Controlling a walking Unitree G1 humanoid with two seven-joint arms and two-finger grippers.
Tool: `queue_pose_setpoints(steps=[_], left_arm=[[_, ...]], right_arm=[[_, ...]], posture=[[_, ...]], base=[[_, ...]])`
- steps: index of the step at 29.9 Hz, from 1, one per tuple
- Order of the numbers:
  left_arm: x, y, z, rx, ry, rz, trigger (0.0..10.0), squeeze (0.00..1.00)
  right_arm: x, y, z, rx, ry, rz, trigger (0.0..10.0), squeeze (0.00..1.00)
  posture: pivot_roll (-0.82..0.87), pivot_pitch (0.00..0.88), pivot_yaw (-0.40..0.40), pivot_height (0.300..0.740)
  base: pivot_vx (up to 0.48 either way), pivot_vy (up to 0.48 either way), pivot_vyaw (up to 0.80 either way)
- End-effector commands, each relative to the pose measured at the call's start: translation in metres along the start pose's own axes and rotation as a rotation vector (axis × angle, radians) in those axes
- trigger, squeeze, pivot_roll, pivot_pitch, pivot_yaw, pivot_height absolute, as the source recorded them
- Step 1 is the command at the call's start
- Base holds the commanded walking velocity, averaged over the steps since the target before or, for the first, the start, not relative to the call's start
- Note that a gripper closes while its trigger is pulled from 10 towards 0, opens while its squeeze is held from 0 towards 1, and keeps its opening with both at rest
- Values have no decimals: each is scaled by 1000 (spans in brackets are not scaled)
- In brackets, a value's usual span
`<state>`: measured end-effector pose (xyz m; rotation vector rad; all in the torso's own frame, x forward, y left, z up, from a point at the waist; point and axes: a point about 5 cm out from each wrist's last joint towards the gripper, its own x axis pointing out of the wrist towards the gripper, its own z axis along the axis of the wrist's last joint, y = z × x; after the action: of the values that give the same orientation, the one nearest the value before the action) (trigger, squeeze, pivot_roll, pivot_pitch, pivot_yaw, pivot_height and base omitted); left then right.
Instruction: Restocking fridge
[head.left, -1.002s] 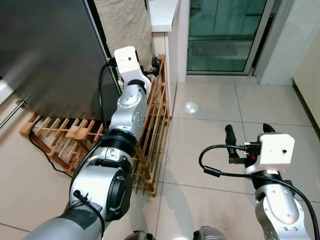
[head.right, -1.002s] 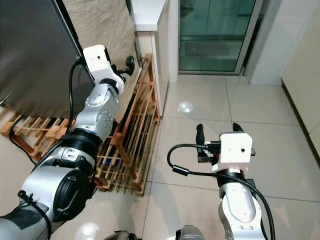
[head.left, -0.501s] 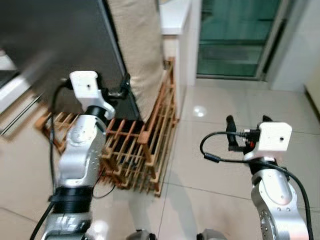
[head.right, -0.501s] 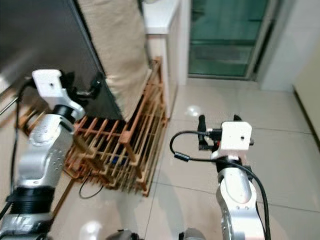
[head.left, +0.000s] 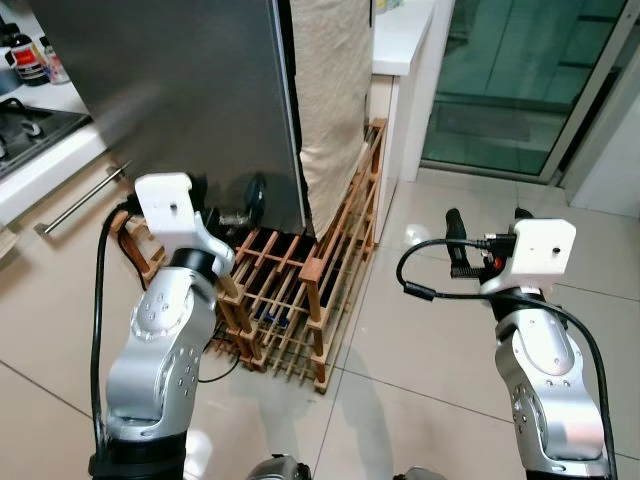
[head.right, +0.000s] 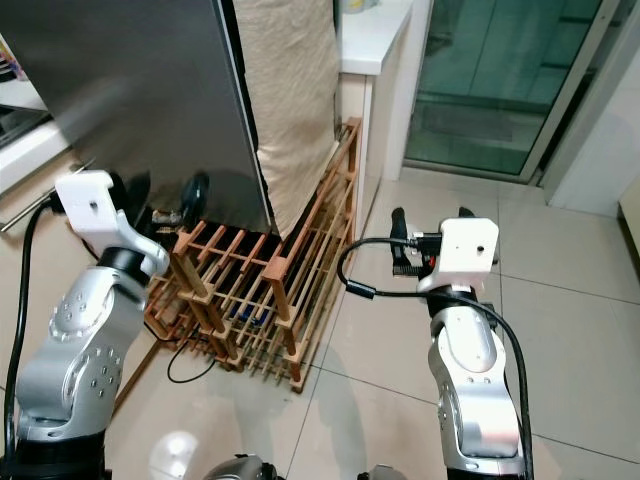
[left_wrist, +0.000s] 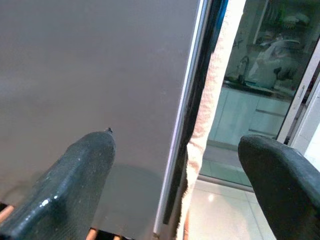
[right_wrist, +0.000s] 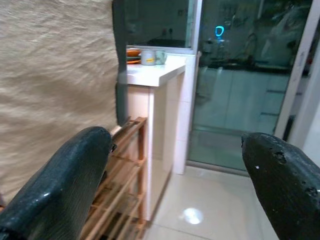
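Note:
The fridge (head.left: 190, 100) is a tall grey steel cabinet at the upper left, its door closed. A beige cloth (head.left: 330, 90) hangs down its right side. My left gripper (head.left: 228, 200) is open and held low in front of the fridge's bottom, just above the wooden rack (head.left: 290, 300). In the left wrist view its fingers (left_wrist: 75, 175) stand wide apart, facing the steel door (left_wrist: 90, 65) and the door's edge (left_wrist: 192, 100). My right gripper (head.left: 486, 214) hovers over the tiled floor at the right, open, with nothing between its fingers (right_wrist: 60, 175).
The slatted wooden rack lies on the floor against the fridge's foot. A white counter (head.left: 400, 35) and a glass sliding door (head.left: 520, 90) stand behind. At the far left are a hob counter (head.left: 30, 120) and a drawer handle (head.left: 85, 195). A black cable (head.left: 215, 375) lies by the rack.
The head view has swung, bringing the hob counter into sight. My left arm has drawn back from beside the rack to low before the fridge. The right gripper stays open.

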<state>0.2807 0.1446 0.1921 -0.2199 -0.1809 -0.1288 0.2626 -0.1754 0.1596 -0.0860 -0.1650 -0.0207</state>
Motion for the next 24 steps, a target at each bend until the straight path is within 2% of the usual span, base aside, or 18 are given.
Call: queue_pose_setpoints(steps=[1, 3, 5, 6, 8, 12, 14, 16, 17, 21, 24], left_arm=[[0, 1, 2, 21, -15, 16, 10000, 0], [-1, -2, 5, 29, -35, 10, 10000, 0], [-5, -5, 19, 38, -128, 17, 10000, 0], [-5, -5, 19, 38, -128, 17, 10000, 0], [-1, -9, 34, 43, -198, 44, 10000, 0], [5, -19, 42, 72, -246, 13, 10000, 0], [9, -26, 41, 23, -244, -49, 10000, 0], [10, -28, 43, 16, -252, -63, 10000, 0], [15, -33, 49, 13, -285, -80, 10000, 0], [22, -36, 57, 24, -318, -62, 10000, 0], [25, -33, 55, 31, -303, -21, 10000, 0]], right_arm=[[1, 2, 14, -27, -68, 6, 10000, 0], [1, 1, 22, -42, -106, 4, 10000, 0], [-3, 1, 50, -95, -238, 17, 10000, 8], [-3, 1, 50, -95, -238, 17, 10000, 8], [-5, -4, 66, -108, -297, -8, 10000, 12], [2, -7, 77, -111, -332, -33, 10000, 16], [7, -4, 83, -115, -356, -16, 10000, 16], [8, -3, 84, -115, -357, -13, 10000, 16], [11, -1, 84, -118, -357, 0, 10000, 12], [13, 3, 85, -117, -360, 20, 10000, 12], [15, 7, 84, -120, -356, 38, 10000, 8]], posture=[[-46, 0, 57, 711], [-56, 0, 50, 711], [-70, 0, 38, 711], [-70, 0, 38, 711], [-80, 0, 16, 711], [-87, 0, 14, 711], [-84, 0, 11, 711], [-84, 0, 11, 711], [-85, 0, 12, 711], [-87, 0, 15, 711], [-89, 0, 17, 711]], base=[[0, 0, 0], [0, 0, 0], [0, 0, 0], [0, 0, 0], [0, 0, 0], [0, 0, 0], [231, 0, 0], [480, 0, 0], [480, 0, 0], [480, 0, 0], [475, 0, 0]])
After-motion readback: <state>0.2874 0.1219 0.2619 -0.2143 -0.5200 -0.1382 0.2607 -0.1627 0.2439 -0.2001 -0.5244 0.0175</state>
